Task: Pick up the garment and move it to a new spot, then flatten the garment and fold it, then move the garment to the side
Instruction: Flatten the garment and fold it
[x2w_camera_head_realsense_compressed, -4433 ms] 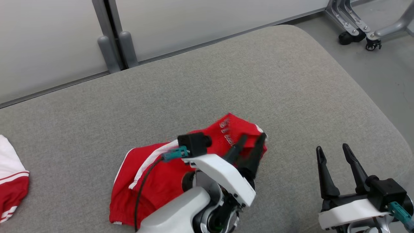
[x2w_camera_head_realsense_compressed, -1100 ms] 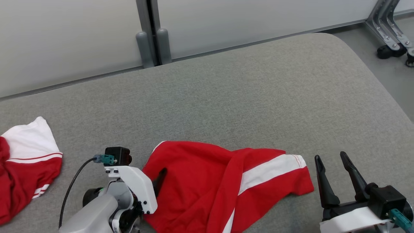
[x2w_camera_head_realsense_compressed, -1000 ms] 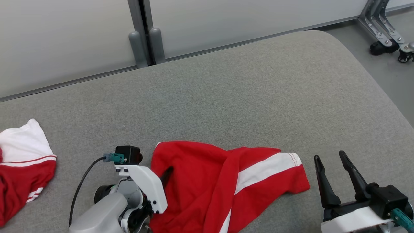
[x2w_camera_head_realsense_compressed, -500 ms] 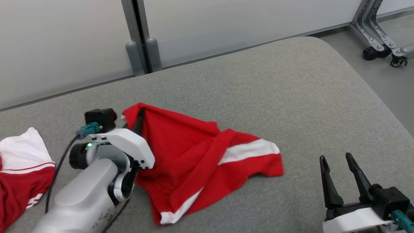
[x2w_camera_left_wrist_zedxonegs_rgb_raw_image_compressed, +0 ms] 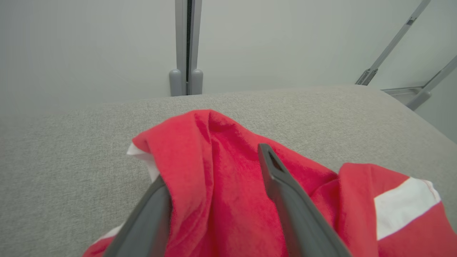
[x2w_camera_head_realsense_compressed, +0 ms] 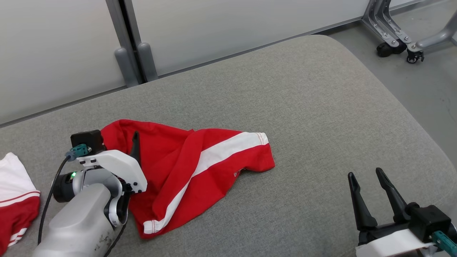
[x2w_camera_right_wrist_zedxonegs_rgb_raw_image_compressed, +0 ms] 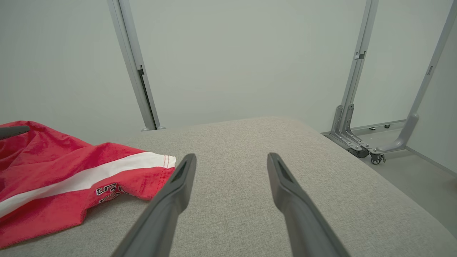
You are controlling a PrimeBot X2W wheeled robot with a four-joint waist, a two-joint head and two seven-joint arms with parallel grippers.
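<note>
The garment [x2w_camera_head_realsense_compressed: 185,167], red with a white stripe, lies crumpled on the grey padded surface [x2w_camera_head_realsense_compressed: 303,107], left of centre. My left gripper [x2w_camera_head_realsense_compressed: 125,142] sits at its far left corner. In the left wrist view the left gripper [x2w_camera_left_wrist_zedxonegs_rgb_raw_image_compressed: 214,167] stands open, jaws wide apart, with a ridge of the garment [x2w_camera_left_wrist_zedxonegs_rgb_raw_image_compressed: 228,200] draped between them and over the left finger. One dark finger [x2w_camera_head_realsense_compressed: 135,144] pokes out above the cloth. My right gripper [x2w_camera_head_realsense_compressed: 365,175] is open and holds nothing at the lower right, well clear of the garment [x2w_camera_right_wrist_zedxonegs_rgb_raw_image_compressed: 71,178]. The right gripper [x2w_camera_right_wrist_zedxonegs_rgb_raw_image_compressed: 232,157] hovers over bare fabric.
A second red-and-white garment [x2w_camera_head_realsense_compressed: 14,203] lies at the left edge. The padded surface rounds off at its right edge [x2w_camera_head_realsense_compressed: 410,117] onto the floor. A wheeled metal frame [x2w_camera_head_realsense_compressed: 396,39] stands at the far right. A pale wall with a grey post [x2w_camera_head_realsense_compressed: 130,53] runs behind.
My left gripper carried the garment's corner up and away while shut on it, then its jaws opened and the cloth sagged. The head camera shifted. The right gripper stayed put.
</note>
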